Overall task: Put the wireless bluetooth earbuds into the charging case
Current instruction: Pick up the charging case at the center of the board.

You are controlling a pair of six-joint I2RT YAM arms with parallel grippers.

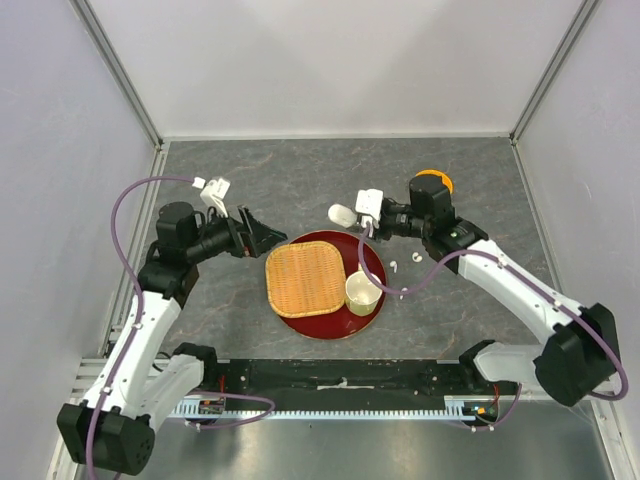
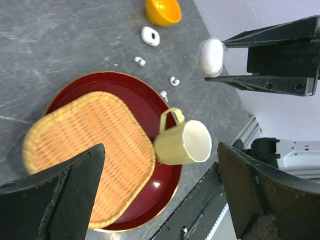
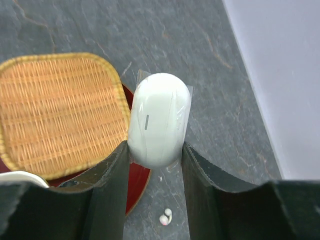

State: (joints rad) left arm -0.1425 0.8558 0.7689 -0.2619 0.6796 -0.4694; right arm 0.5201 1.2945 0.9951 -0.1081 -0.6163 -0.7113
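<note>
My right gripper (image 3: 155, 145) is shut on a white pebble-shaped charging case (image 3: 160, 120), lid closed and wrapped in clear film, held in the air over the red plate's far rim. From above, the case (image 1: 340, 213) sticks out left of that gripper (image 1: 352, 216). Tiny white earbuds lie on the table right of the plate (image 1: 393, 266) (image 1: 415, 258); one earbud (image 3: 165, 216) shows below the held case. The left wrist view shows three earbuds (image 2: 139, 61) (image 2: 174, 81) (image 2: 163, 94). My left gripper (image 1: 278, 238) is open and empty, left of the plate.
A red plate (image 1: 375, 268) carries a wicker tray (image 1: 305, 278) and a cream cup (image 1: 362, 292). An orange bowl (image 1: 433, 182) sits behind the right arm. A small white ring-like piece lies near the orange bowl (image 2: 163, 10). Walls enclose three sides.
</note>
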